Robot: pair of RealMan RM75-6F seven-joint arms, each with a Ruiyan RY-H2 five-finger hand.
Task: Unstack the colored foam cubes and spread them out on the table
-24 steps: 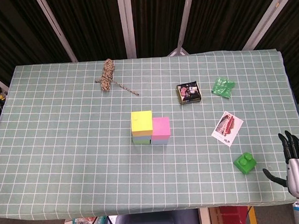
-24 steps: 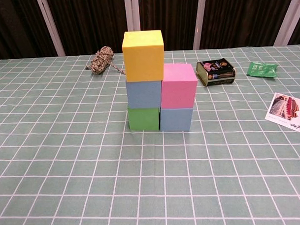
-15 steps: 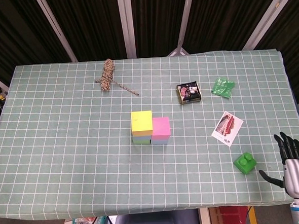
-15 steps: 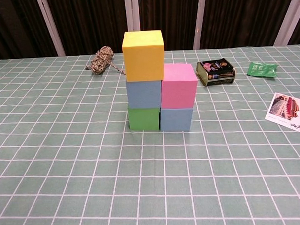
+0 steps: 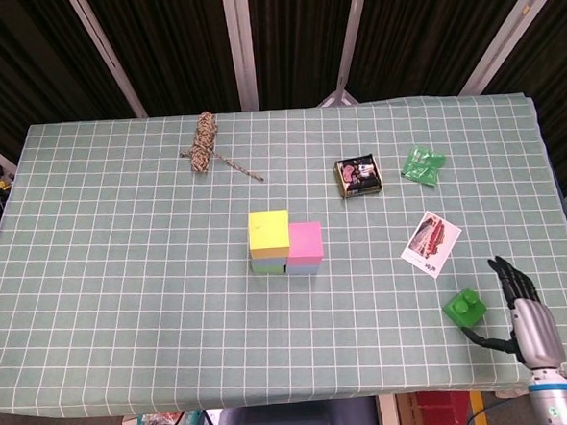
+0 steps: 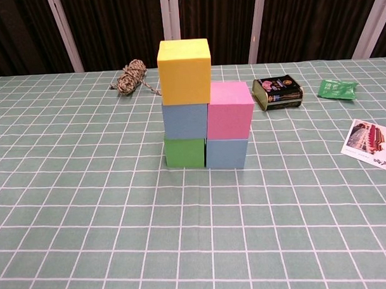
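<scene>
I see the foam cubes still stacked mid-desk: yellow cube topping the left column, pink cube the right. My right robot hand hangs released, fingers spread, beside a green brick.

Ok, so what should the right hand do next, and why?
Probably lift and swing the right hand left toward the yellow cube. That cube tops the taller column, nothing is unstacked yet, and the hand is open at the table's near right edge beside the green toy brick, holding nothing.
</scene>
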